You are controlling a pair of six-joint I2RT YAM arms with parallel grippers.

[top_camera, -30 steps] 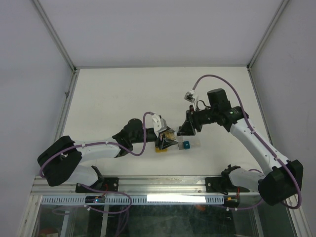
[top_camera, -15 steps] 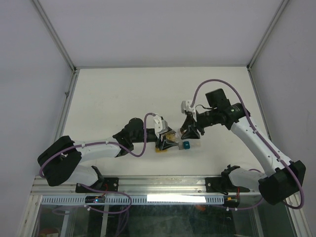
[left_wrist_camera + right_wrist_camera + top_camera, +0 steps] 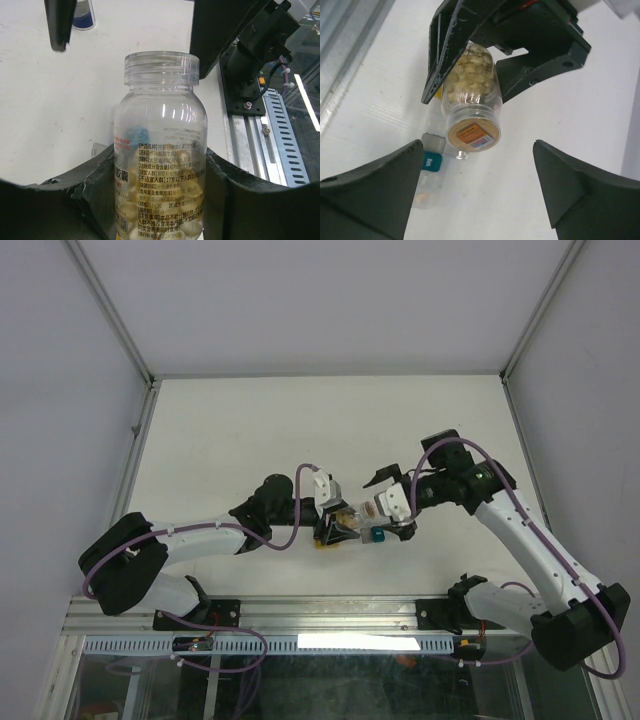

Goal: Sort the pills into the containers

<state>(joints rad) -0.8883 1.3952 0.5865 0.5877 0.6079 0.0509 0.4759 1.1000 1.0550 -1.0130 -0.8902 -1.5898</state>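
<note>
A clear bottle (image 3: 160, 145) of pale yellow pills (image 3: 470, 70) lies almost level in my left gripper (image 3: 160, 200), which is shut on its body. Its mouth (image 3: 472, 135) carries a tan seal with an orange label and points at my right gripper (image 3: 478, 155). That gripper stands wide open just in front of the mouth and touches nothing. The containers lie on the table under the bottle: a grey cell (image 3: 433, 144), a teal cell (image 3: 432, 161) and a clear cell (image 3: 425, 187). From above, a yellow cell (image 3: 322, 543) peeks out beneath my left gripper (image 3: 335, 525).
The white table (image 3: 250, 440) reaches to a metal frame at the back and both sides. A rail with cable mounts (image 3: 280, 130) runs along the near edge, in front of the bottle. Both arms meet near the table's front middle.
My right gripper has opened wide, and its wrist has turned in front of the bottle's mouth. My left gripper and the bottle have stayed put.
</note>
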